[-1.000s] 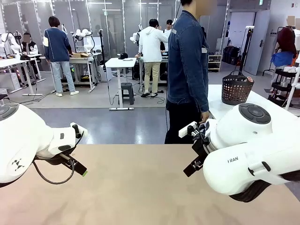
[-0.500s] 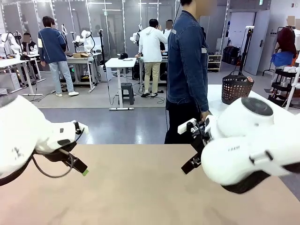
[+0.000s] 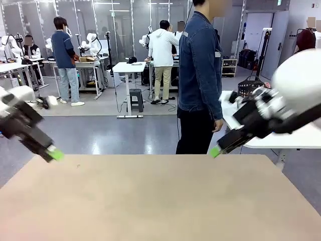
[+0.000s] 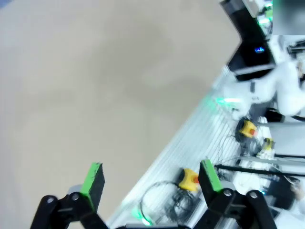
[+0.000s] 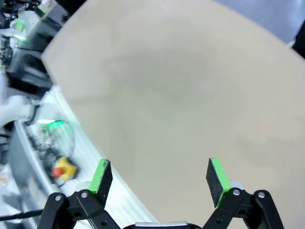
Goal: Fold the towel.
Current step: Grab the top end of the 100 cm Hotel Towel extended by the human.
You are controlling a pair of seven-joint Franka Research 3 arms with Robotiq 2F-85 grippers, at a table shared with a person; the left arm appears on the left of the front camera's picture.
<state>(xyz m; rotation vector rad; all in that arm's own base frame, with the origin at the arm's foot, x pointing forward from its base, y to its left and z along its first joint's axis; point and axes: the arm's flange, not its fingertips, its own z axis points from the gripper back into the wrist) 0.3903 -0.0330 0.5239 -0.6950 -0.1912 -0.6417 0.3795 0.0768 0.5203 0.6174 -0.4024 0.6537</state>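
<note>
The towel is out of view. My left gripper point(image 3: 54, 153) hangs over the tan table's point(image 3: 150, 201) far left corner, pointing down to the right. In the left wrist view it point(image 4: 151, 177) is open, with nothing between its green pads point(image 4: 93, 179). My right gripper point(image 3: 216, 150) is above the table's far edge, right of the middle, pointing down to the left. The right wrist view shows it point(image 5: 158, 175) open over bare tabletop, its green pads point(image 5: 215, 175) wide apart.
A person in a denim jacket point(image 3: 200, 75) stands at the table's far side, turned sideways. A dark basket point(image 3: 246, 86) stands on a white table behind my right arm. Beneath both wrists lies the robot's base with cables and a yellow button point(image 4: 189, 178).
Both arms have swung up and outward from their hunched pose over the table. The left gripper went left, the right arm rose to the right. Both grippers stayed open.
</note>
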